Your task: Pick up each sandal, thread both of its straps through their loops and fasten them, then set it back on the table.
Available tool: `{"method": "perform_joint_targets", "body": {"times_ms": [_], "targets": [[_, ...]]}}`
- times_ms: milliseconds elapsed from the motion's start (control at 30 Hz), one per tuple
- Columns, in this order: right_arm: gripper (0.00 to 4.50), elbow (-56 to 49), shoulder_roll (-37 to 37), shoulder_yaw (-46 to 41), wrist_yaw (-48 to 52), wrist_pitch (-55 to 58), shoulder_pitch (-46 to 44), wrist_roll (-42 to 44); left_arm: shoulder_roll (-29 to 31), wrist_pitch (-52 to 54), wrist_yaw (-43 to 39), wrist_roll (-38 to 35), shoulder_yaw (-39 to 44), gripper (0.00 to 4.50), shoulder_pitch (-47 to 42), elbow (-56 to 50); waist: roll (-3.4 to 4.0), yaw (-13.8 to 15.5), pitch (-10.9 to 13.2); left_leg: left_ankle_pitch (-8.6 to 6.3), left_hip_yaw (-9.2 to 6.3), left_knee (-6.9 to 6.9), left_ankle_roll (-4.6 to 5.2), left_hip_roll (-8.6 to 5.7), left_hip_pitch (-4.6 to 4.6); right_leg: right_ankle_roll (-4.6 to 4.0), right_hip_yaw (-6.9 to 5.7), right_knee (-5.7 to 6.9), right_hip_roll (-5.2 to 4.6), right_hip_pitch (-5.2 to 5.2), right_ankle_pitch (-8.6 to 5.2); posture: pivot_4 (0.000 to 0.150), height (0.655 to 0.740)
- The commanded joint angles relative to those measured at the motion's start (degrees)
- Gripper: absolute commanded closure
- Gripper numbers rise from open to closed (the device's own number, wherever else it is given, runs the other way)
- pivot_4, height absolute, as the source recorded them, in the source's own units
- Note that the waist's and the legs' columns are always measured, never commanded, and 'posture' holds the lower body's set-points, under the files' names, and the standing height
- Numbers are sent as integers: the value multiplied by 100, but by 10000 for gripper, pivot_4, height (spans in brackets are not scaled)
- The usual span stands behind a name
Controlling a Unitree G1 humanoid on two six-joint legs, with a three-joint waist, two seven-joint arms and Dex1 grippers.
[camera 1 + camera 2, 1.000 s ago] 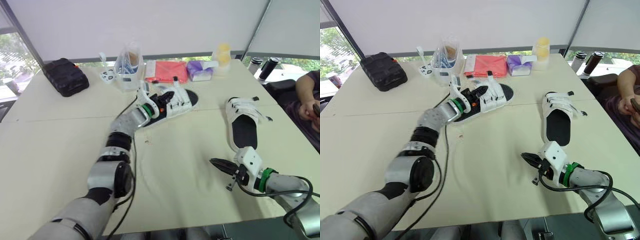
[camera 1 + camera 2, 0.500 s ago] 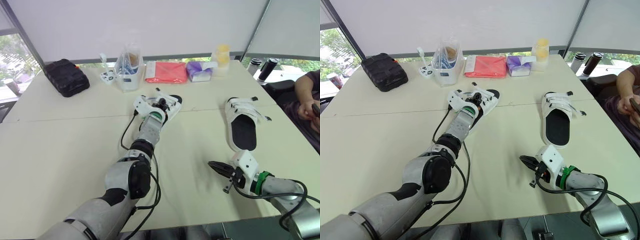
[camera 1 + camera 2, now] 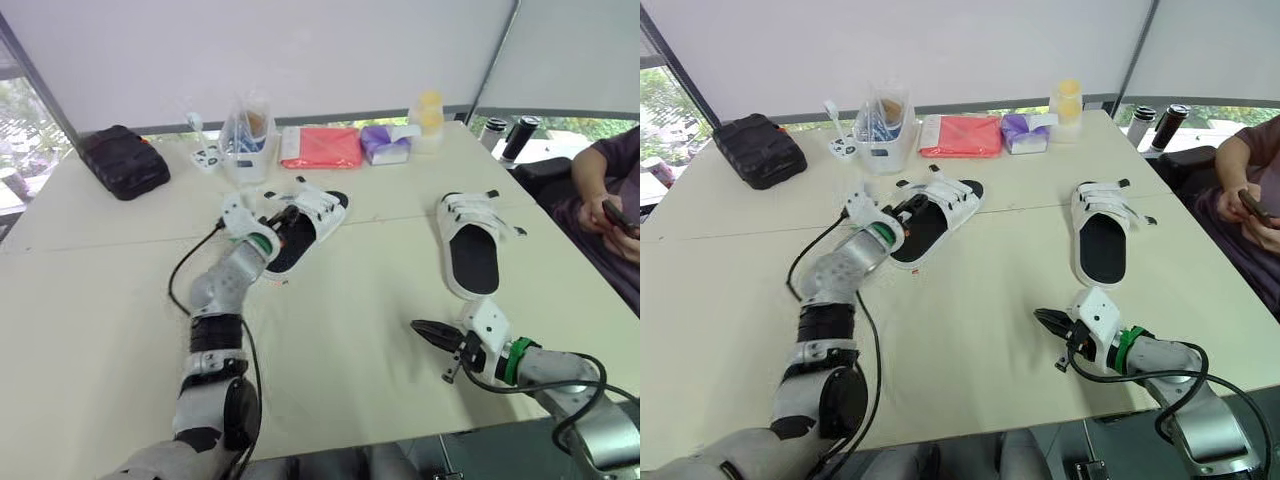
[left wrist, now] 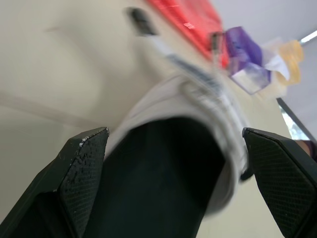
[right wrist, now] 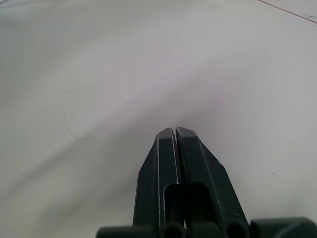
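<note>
Near the table's middle lies a white sandal (image 3: 305, 218) with a black footbed, flat, its straps at the far end. My left gripper (image 3: 279, 221) hovers at its heel end, open wide; in the left wrist view the fingers (image 4: 81, 171) stand either side of the footbed (image 4: 163, 168) without gripping it. To the right a second white sandal (image 3: 470, 245) rests flat, white straps across its far half. My right gripper (image 3: 425, 328) sits low over the bare table near the front edge, shut with nothing in it; its fingertips (image 5: 174, 133) press together.
Along the far edge stand a black pouch (image 3: 125, 160), a clear container (image 3: 245, 140), a red cloth (image 3: 320, 147), a purple tissue pack (image 3: 385, 143), a yellow bottle (image 3: 428, 108) and dark bottles (image 3: 510, 135). A person (image 3: 610, 200) sits at the right.
My left gripper has opened and let go of the sandal, which now lies flat on the table. The left arm has drawn back leftward. The camera has shifted.
</note>
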Motion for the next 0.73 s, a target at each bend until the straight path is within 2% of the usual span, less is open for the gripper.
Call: {"method": "perform_joint_targets", "body": {"times_ms": [33,133,200,267,367,433,467,533,633,733], "targets": [[45000,18,20,36,86,-194,-128,6,-324,1074,622,-993,257,224,338,-1073,-2,54,-2,0,-4,1,0,-3,0,0,-1,0,-3,5,0,1500,7400],[45000,103,5,47,115,-227,-203,11,-431,1523,885,-1454,350,224,573,-1584,-4,174,-2,-1,-5,10,2,-10,0,0,-2,-3,-9,15,0,1500,7400],[45000,134,-20,52,147,-255,-227,-8,-244,1723,852,-1549,254,224,707,-1963,-4,161,-2,0,-7,11,2,-12,0,0,-4,-3,-8,17,1,1500,7400],[45000,150,-44,12,183,-255,-232,16,771,1422,-108,-825,-641,224,882,-2656,-6,131,-2,-1,-4,10,1,-10,4,0,-4,-2,-6,16,0,1500,7400],[45000,141,-26,-65,197,-208,-237,102,1855,801,-1282,-177,-1521,224,1086,-3238,0,1,-5,6,9,-4,-11,-4,5,-6,2,6,13,0,-2,1500,7400],[45000,-68,76,-310,171,260,-352,644,3227,-53,-2844,610,-2520,224,1438,-3821,11,-15,-12,7,7,-7,-12,0,9,-9,2,6,9,3,-2,1500,7400],[45000,-142,102,-392,158,439,-401,844,3661,-312,-3365,812,-2802,224,1567,-3971,16,-28,-15,6,11,-8,-12,-1,11,-9,3,2,8,8,-2,1500,7400],[45000,-289,140,-625,112,847,-449,1317,4082,-264,-3850,597,-2722,224,1875,-4173,34,-30,-21,3,22,-17,-5,0,28,-10,19,1,4,15,-3,1500,7400],[45000,-394,181,-944,-8,1308,-498,1847,4116,-6,-3949,89,-2126,224,2341,-4245,31,-8,-18,-31,24,-20,55,4,61,-11,27,-7,3,50,-5,1500,7400],[45000,-436,299,-1112,-188,1565,-482,2168,4096,-19,-4034,-97,-1669,224,2939,-4268,31,-11,-18,-34,20,-16,60,4,61,-11,24,-6,2,52,-4,1500,7400]]}}
